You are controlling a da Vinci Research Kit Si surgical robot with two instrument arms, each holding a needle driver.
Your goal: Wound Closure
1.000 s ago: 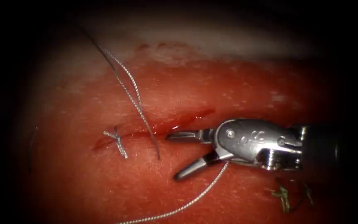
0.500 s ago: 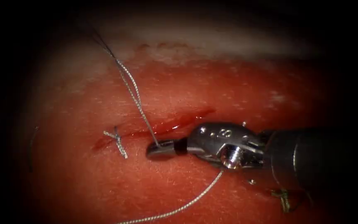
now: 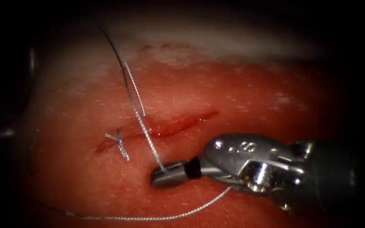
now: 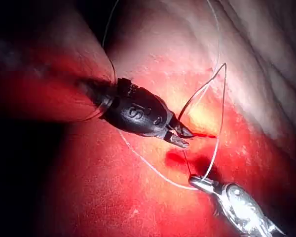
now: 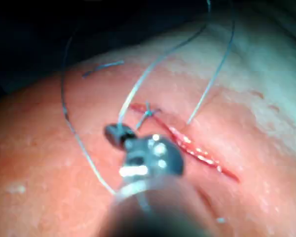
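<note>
We see R hand (image 3: 167, 174) clamped on the thread (image 3: 142, 126), just below the cut (image 3: 170, 126) in the tissue (image 3: 241, 93). L hand (image 4: 180, 136) grips thread too. Tied stitch (image 3: 120, 142) sits beyond R hand's tip.

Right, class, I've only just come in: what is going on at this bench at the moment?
The right arm's pincer is shut on the thread, gripping a strand below the cut in the tissue. That strand runs up across the cut; another length trails along the tissue beneath the tool. One finished stitch with short cut ends sits at the cut's left end. The left arm's pincer hovers over the tissue, and its hold cannot be made out. The needle's whereabouts cannot be told.
</note>
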